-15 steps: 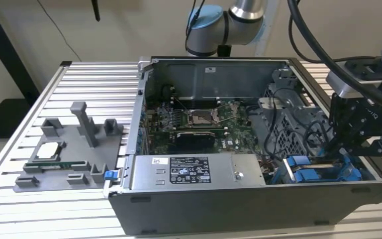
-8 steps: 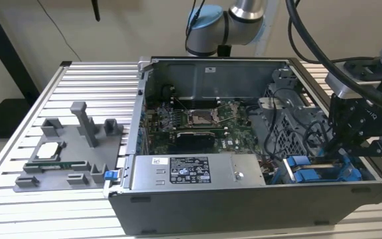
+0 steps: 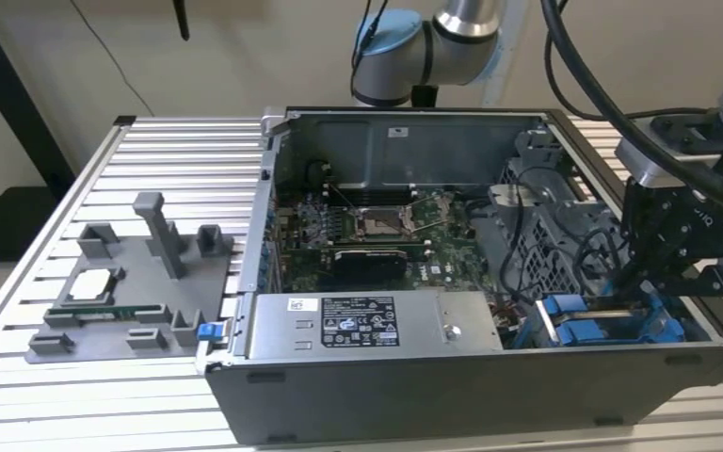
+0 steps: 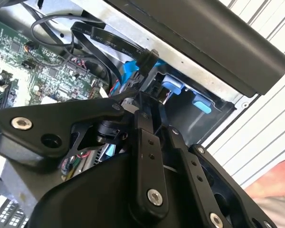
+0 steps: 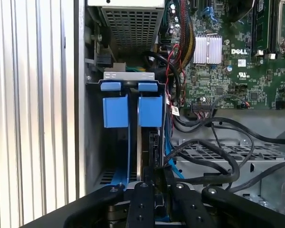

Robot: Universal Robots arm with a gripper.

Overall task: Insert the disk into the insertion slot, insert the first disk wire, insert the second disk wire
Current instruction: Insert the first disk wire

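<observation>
The disk stands edge-on in the insertion slot (image 5: pixel 92 142) at the case's front corner on the exterior view's right. Its blue carrier (image 5: pixel 150 111) (image 3: pixel 582 331) shows beside a second blue tab. My gripper (image 3: pixel 644 287) reaches down into this bay, right over the disk's rear edge. In both wrist views the fingers (image 5: pixel 143 190) sit close together, shut on the black connector of a disk wire (image 4: pixel 109 45). That flat black wire loops back toward the motherboard. A blue wire (image 5: pixel 169 149) runs beside the disk.
The grey power supply box (image 3: pixel 375 325) lies along the front of the case. The motherboard (image 3: pixel 375 226) is behind it. Loose black cables (image 5: pixel 213 152) lie over a perforated cage (image 5: pixel 213 156). A grey fixture (image 3: pixel 136 292) sits on the slatted table. A hand (image 4: pixel 275 183) shows outside the case.
</observation>
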